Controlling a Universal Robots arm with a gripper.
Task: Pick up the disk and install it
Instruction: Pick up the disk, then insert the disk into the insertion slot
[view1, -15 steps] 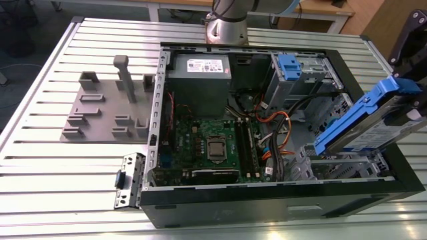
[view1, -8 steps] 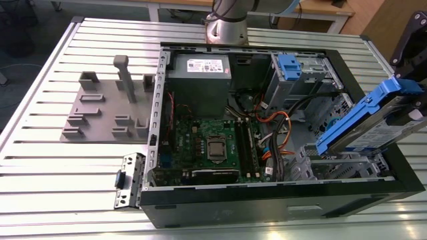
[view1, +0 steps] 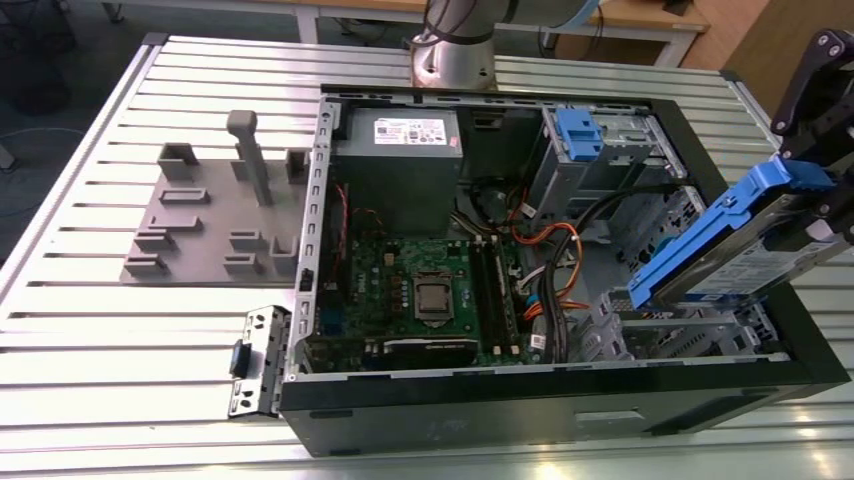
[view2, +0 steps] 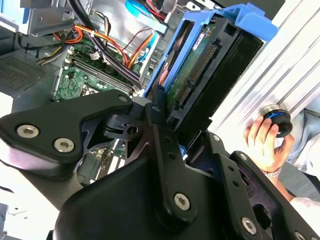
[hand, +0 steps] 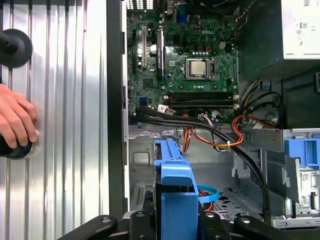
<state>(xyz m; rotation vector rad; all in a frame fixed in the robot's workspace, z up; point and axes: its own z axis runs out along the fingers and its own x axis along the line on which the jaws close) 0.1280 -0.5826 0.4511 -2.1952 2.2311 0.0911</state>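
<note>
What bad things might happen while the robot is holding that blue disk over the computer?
The disk hangs tilted in the gripper over the open case; it might slip and drop onto parts inside. The orange and black cables lie close below and might snag it. A person's hand is beside the case, near the gripper, and might get bumped.

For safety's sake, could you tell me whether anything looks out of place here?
Yes: a person's hand grips a black knob on the table beside the open computer case, close to the jaws. The disk they clamp hangs tilted over the case's edge, uninstalled.
</note>
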